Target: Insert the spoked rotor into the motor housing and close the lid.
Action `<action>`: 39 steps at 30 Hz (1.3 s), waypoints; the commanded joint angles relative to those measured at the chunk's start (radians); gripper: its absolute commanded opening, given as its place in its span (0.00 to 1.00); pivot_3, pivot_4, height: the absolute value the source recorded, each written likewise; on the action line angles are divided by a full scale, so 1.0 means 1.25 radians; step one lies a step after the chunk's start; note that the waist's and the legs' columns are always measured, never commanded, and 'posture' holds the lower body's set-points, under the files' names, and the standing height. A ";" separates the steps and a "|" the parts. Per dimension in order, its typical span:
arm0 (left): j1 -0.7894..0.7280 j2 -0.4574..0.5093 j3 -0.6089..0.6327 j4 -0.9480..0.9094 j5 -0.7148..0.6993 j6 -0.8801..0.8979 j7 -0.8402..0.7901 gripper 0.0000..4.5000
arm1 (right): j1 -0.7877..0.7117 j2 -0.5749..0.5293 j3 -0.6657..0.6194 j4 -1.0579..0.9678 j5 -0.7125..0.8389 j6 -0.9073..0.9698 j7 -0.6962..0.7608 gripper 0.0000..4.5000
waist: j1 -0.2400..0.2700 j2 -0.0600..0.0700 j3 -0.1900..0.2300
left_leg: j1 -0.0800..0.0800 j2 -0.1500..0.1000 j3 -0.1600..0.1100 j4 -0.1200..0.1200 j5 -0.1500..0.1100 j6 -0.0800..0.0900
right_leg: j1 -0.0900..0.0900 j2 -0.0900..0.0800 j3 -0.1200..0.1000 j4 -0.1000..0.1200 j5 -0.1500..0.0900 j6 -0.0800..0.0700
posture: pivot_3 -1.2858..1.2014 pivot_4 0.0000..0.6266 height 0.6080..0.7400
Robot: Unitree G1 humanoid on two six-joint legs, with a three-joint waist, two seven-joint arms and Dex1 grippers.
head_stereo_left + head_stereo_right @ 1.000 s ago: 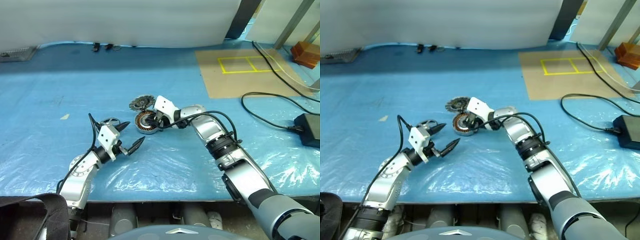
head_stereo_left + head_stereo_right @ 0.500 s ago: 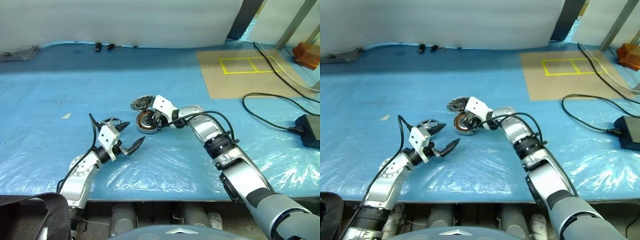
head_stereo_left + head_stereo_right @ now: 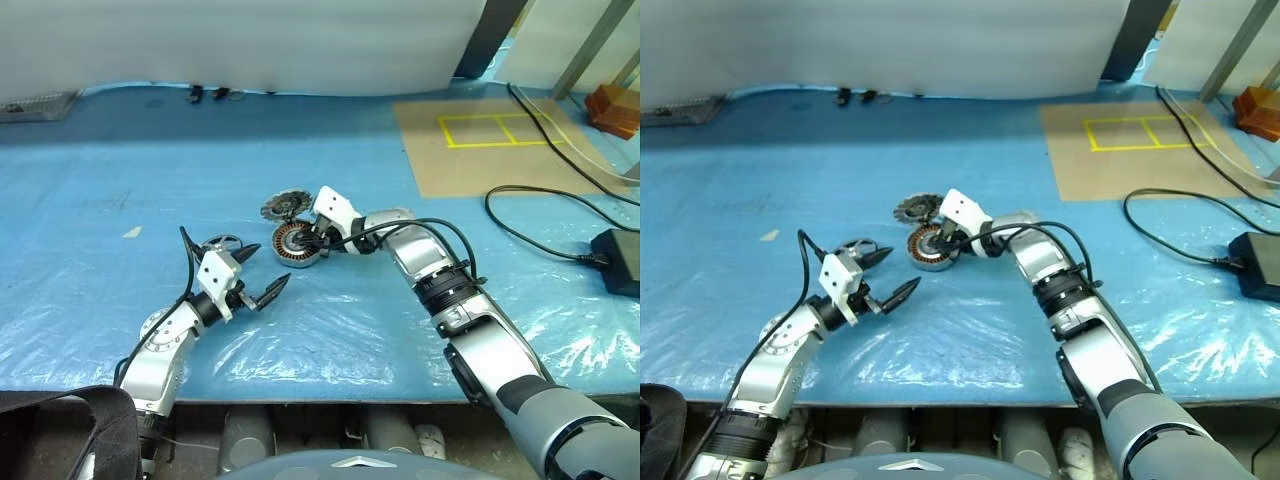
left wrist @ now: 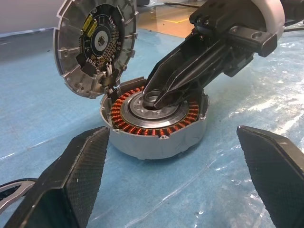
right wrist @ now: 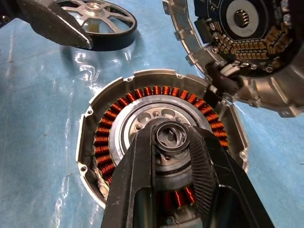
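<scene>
- Motor housing sitting open on the blue plastic sheet over the desk, copper windings ringing a silver hub.
- Right claw reaching down into the housing's centre, fingers nearly closed around a small dark ring on the hub; near side of the housing's rim cut off behind the claw in the right wrist view.
- Lid tilted up at the housing's far edge, joined there, its inner face showing; partly cropped in the right wrist view.
- Spoked rotor lying flat beside the left claw, partly hidden by it in the head views.
- Left claw spread wide, holding nothing, just short of the housing.
- Compared with a second ago: both claws, the housing, lid and rotor in the same places.
</scene>
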 commanded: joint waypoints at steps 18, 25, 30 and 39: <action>-0.025 0.007 0.004 -0.010 -0.006 0.013 -0.003 1.00 | 0.003 0.014 -0.004 -0.036 0.006 0.004 -0.004 0.15 | -0.001 0.000 0.000 | 0.000 0.000 0.000 0.000 0.000 0.000 | 0.000 0.000 0.000 0.000 0.000 0.000 | 0.52 0.24 1.00; -0.024 0.007 0.003 -0.017 -0.006 0.018 -0.001 1.00 | 0.002 0.019 -0.002 -0.037 0.007 0.006 -0.004 0.15 | -0.001 0.000 0.000 | 0.000 0.000 0.000 0.000 0.000 0.000 | 0.000 0.000 0.000 0.000 0.000 0.000 | 0.52 0.24 1.00; -0.020 0.006 0.003 -0.024 -0.006 0.022 0.002 1.00 | 0.004 0.023 -0.001 -0.037 0.006 0.006 -0.005 0.15 | -0.001 0.000 0.000 | 0.000 0.000 0.000 0.000 0.000 0.000 | 0.000 0.000 0.000 0.000 0.000 0.000 | 0.52 0.24 1.00; -0.018 0.005 0.004 -0.026 -0.006 0.021 0.003 1.00 | 0.003 0.022 -0.002 -0.030 0.004 0.003 -0.005 0.15 | -0.001 0.000 0.000 | 0.000 0.000 0.000 0.000 0.000 0.000 | 0.000 0.000 0.000 0.000 0.000 0.000 | 0.52 0.24 1.00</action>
